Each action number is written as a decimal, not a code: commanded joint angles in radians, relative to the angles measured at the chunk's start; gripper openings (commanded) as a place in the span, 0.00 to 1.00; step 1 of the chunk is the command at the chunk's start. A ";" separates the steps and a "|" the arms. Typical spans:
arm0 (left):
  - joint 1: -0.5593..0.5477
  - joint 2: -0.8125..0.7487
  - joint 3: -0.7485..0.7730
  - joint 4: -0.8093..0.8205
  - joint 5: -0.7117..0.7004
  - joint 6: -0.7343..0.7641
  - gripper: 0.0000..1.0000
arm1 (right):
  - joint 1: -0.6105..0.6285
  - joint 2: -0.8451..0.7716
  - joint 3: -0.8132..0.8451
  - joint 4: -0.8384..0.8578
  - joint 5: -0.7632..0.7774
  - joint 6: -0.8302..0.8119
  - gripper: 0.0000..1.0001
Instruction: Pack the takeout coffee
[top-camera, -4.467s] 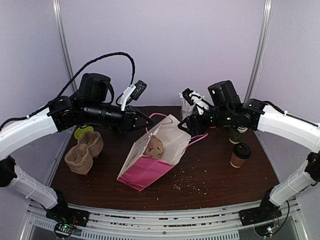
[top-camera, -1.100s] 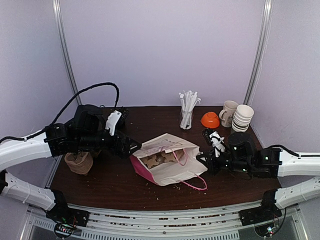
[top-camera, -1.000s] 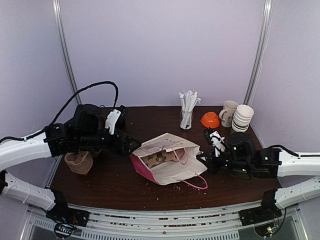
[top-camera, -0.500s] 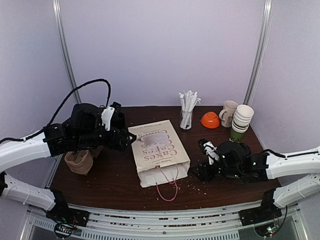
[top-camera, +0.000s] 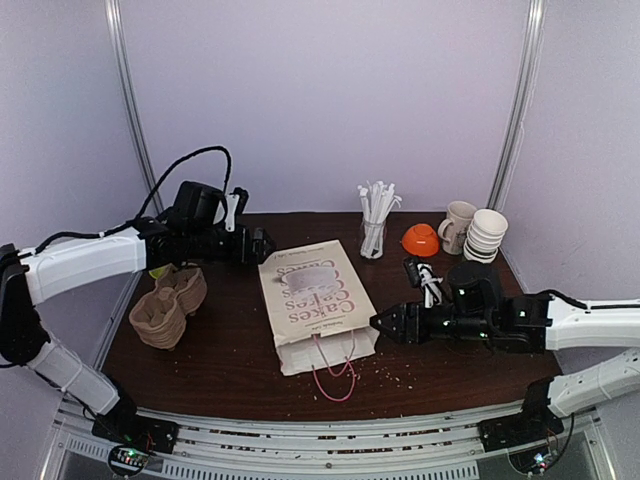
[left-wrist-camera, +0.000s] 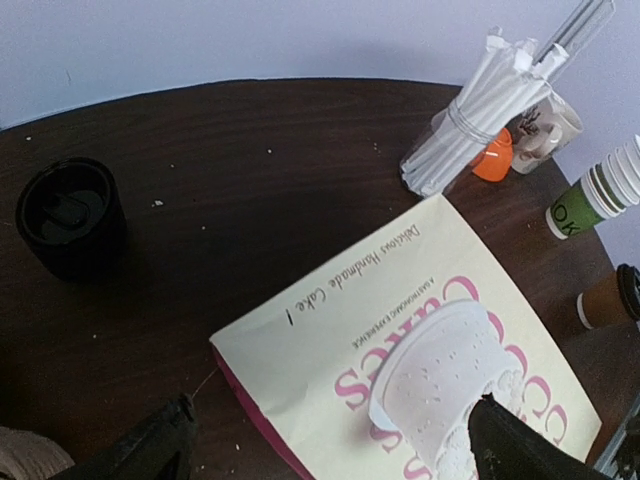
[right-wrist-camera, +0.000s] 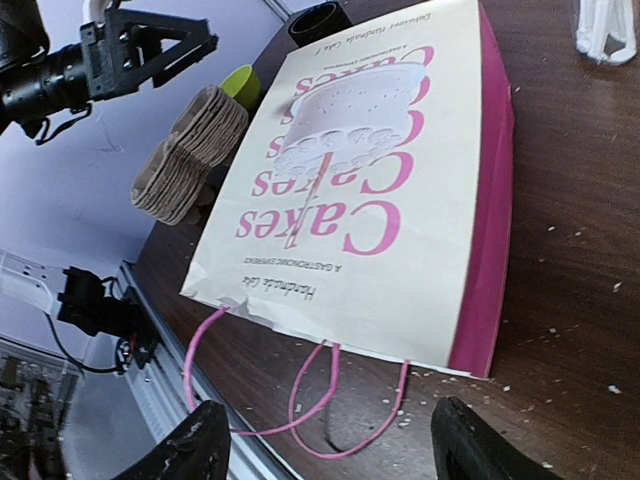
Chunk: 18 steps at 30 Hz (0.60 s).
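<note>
the takeout coffee stands on the table at about 3 o'clock from the paper bag, near the stack of white-and-green cups. only the left wrist view shows it, at the picture's right edge; from above, the right arm hides it. the bag lies flat, printed side up, with its mouth and pink handles toward 6 o'clock.

the left gripper hangs at 10 o'clock of the bag, its jaws spread wide with nothing between them. the right gripper sits low at 4 o'clock of the bag, near the corner of its mouth, jaws apart and holding nothing.

the cup is probably light if empty and heavier, with sloshing, if filled; which it is cannot be told. its paper wall likely gives under a hard squeeze. the black dome lid probably only snaps on, so a pinch there could pop it off. the best hold looks like the brown body, around its middle below the lid rim, with gentle pressure and the cup kept upright. the right gripper is the nearer one.
</note>
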 joint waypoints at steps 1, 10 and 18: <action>0.039 0.121 0.117 0.087 0.103 -0.024 0.98 | -0.005 0.045 0.012 0.116 -0.147 0.254 0.72; 0.063 0.324 0.268 0.096 0.127 0.016 0.97 | -0.001 0.031 -0.063 0.201 -0.159 0.526 0.69; 0.105 0.430 0.326 0.095 0.186 0.034 0.94 | 0.003 0.177 -0.030 0.379 -0.189 0.635 0.67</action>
